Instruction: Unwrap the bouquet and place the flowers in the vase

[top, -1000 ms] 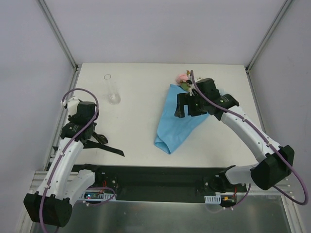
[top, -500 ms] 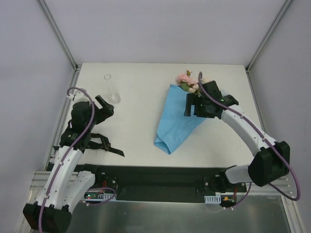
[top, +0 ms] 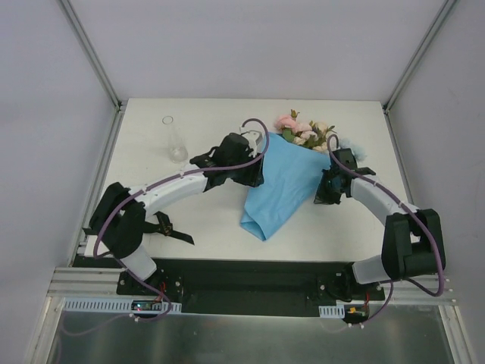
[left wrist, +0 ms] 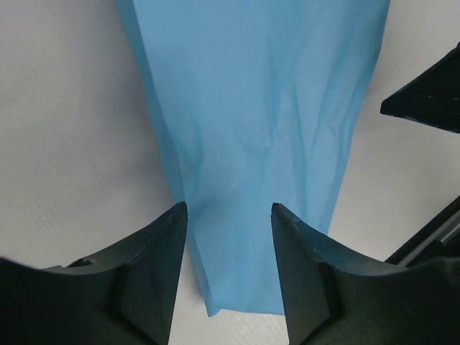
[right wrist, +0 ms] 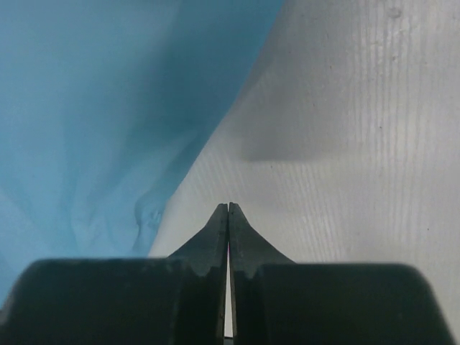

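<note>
Your left pincer (left wrist: 228, 213) hangs with its fingers apart over the blue paper cone of the bouquet (top: 282, 180), which lies on the white table (top: 212, 129). Your right pincer (right wrist: 228, 210) is pinched together on nothing, just beside the paper's right edge. Pink and cream artificial flowers (top: 303, 129) show at the cone's far end. The narrow clear glass vase (top: 175, 141) stands well apart, to the left.

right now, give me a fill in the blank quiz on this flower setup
The vase stands upright and ___.
The right gripper has its jaws ___.
The flowers poke out of the ___ paper at its far end.
The black ribbon lies loose on the ___.
Missing: empty; shut; blue; table.
</note>
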